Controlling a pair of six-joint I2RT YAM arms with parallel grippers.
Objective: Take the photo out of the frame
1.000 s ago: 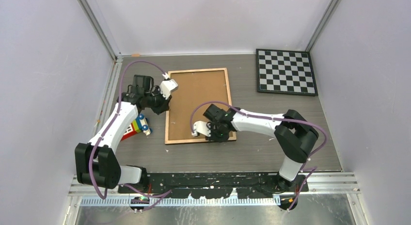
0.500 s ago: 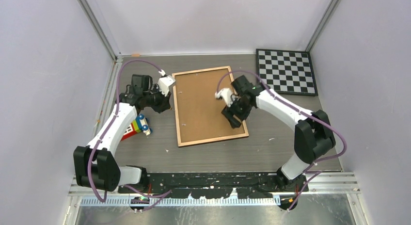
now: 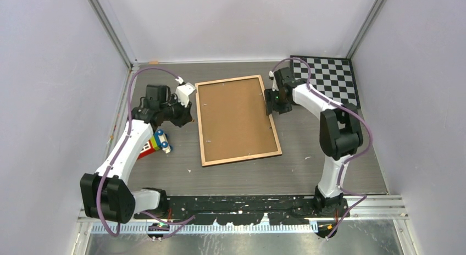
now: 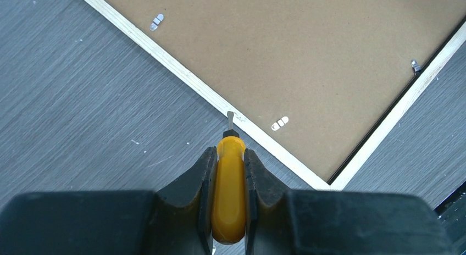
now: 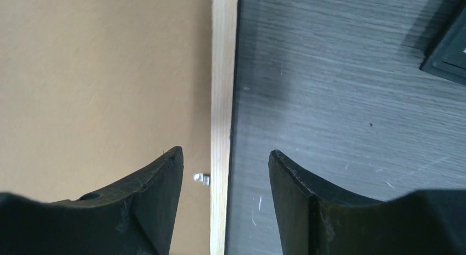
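The frame (image 3: 236, 120) lies face down on the table, its brown backing board inside a light wood rim. The photo is hidden under the board. My left gripper (image 3: 186, 113) is shut on a yellow-handled screwdriver (image 4: 229, 189); its metal tip (image 4: 229, 118) hovers in the air by the frame's left rim (image 4: 192, 82), near a small metal tab (image 4: 279, 123). My right gripper (image 3: 271, 106) is open and straddles the frame's right rim (image 5: 223, 101), one finger over the board, the other over the table. A small metal tab (image 5: 201, 178) sits between its fingers.
A black-and-white checkered board (image 3: 323, 81) lies at the back right, just behind my right arm. A colourful toy (image 3: 156, 142) lies left of the frame, under my left arm. More tabs (image 4: 156, 21) hold the board along the rim.
The frame has turned slightly and shifted right. My right arm has swung from the frame's near right corner up along its right side to the far right edge. My left gripper has barely moved.
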